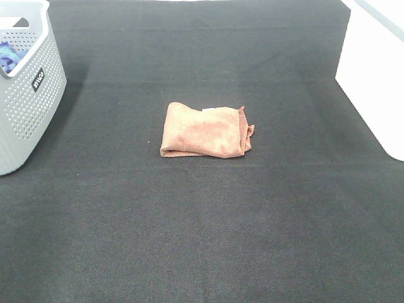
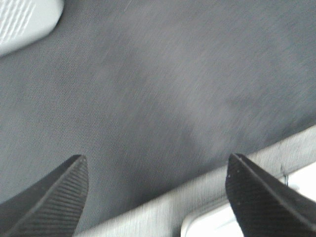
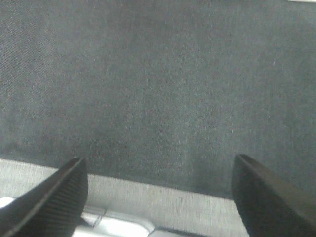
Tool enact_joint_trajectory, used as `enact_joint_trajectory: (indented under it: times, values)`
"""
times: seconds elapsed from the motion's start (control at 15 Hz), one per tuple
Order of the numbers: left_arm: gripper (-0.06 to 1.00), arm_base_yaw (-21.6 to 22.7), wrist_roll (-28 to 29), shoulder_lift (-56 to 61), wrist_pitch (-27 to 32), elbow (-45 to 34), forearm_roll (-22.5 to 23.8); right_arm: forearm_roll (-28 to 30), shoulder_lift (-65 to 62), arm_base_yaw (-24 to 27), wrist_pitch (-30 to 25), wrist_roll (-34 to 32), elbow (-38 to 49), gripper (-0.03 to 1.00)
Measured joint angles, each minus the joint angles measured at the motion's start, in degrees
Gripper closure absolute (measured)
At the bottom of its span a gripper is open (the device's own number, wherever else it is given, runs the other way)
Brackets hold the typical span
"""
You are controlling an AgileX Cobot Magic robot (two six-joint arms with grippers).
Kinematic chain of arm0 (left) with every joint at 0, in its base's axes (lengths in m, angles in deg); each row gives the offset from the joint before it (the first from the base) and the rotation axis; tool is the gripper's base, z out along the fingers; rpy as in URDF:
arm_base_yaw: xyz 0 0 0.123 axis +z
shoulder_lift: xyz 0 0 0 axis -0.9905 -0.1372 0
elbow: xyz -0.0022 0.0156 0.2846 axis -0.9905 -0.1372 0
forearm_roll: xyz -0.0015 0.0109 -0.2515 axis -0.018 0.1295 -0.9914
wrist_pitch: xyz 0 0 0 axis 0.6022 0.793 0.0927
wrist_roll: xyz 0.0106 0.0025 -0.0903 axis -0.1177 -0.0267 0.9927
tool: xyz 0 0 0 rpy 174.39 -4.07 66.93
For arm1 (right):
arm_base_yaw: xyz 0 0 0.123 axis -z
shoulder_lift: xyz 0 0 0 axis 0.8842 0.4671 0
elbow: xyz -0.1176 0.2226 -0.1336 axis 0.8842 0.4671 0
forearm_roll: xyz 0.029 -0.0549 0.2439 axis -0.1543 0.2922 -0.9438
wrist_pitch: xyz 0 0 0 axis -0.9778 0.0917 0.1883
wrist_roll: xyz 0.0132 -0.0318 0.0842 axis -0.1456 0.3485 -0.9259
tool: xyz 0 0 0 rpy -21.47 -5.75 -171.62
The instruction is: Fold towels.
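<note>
A terracotta towel (image 1: 205, 131) lies folded into a small rectangle on the dark mat (image 1: 202, 221), near the middle of the exterior high view, with a loose corner sticking out at its right end. Neither arm shows in that view. My left gripper (image 2: 158, 197) is open and empty over bare mat, its two black fingers (image 2: 54, 202) wide apart. My right gripper (image 3: 158, 197) is open and empty over bare mat as well. The towel shows in neither wrist view.
A grey perforated basket (image 1: 28, 95) stands at the far left with a blue cloth (image 1: 9, 55) inside; its corner shows in the left wrist view (image 2: 24, 19). A white box (image 1: 372, 69) stands at the far right. The mat's edge (image 3: 148, 195) lies near both grippers.
</note>
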Motion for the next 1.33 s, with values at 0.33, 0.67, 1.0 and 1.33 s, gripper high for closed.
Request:
enact_joint_trajectory:
  times: [0.33,0.67,1.0,1.33]
  values:
    - [0.21,0.0,-3.1,0.4,-1.1,-0.9,-1.4,-2.9,-3.9,0.0,5.0,2.8,1.9,0.21]
    - [0.21,0.0,-4.7,0.4,-1.1,-0.9,-2.6,-3.6,-3.9,0.0,6.8,2.8,2.6,0.21]
    - [0.21,0.0,-4.7,0.4,-1.1,-0.9,-2.6,-3.6,-3.9,0.0,6.9,2.8,2.6,0.21]
    - [0.21,0.5,-4.7,0.5,-1.1,-0.9,-2.7,-3.6,-3.9,0.0,6.9,2.8,2.6,0.21]
